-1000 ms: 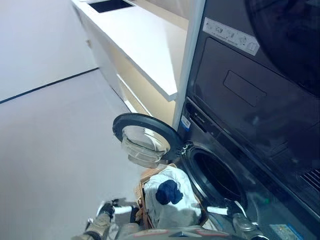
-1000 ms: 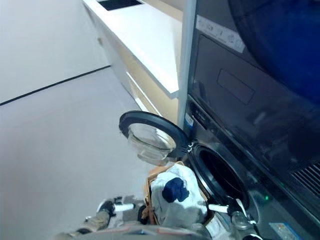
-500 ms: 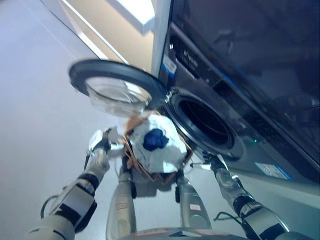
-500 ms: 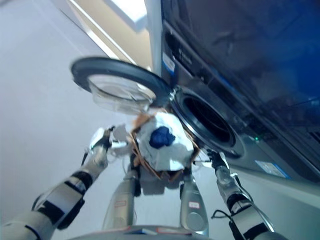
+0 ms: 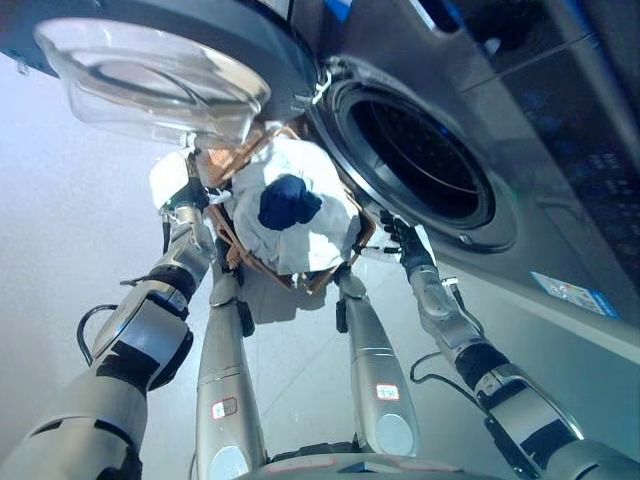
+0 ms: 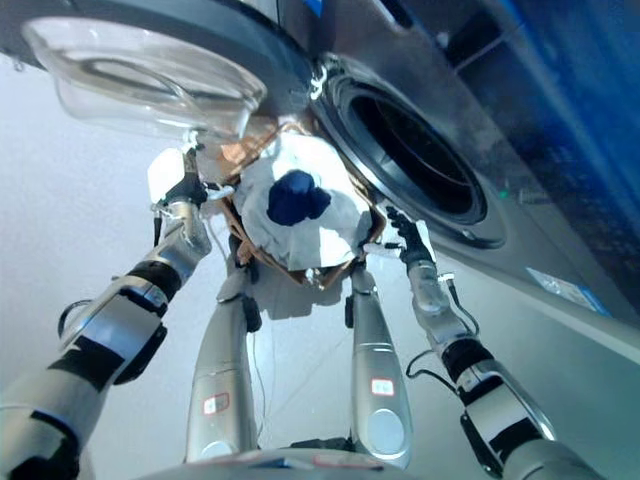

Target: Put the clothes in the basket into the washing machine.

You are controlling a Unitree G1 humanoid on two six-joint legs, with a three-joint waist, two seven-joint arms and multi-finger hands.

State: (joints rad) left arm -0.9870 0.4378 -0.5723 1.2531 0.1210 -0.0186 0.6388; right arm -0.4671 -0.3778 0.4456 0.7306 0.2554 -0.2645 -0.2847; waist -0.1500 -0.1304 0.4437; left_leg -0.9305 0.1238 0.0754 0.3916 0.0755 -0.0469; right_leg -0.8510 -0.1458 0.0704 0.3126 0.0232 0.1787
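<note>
In the left eye view we are gripping the basket [image 5: 330, 262] of clothes [image 5: 290, 215] with the left hand [image 5: 185, 192] and right hand [image 5: 398, 238] curled on its sides, while in the right eye view it is hanging beside the washing machine [image 6: 420, 160] opening, under the open door [image 6: 150, 75].

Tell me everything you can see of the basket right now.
The basket looks woven, brown, with its rim showing around a heaped white cloth topped by a dark blue garment. It sits just below the open washer door, beside the drum opening. The left hand and right hand flank it.
</note>
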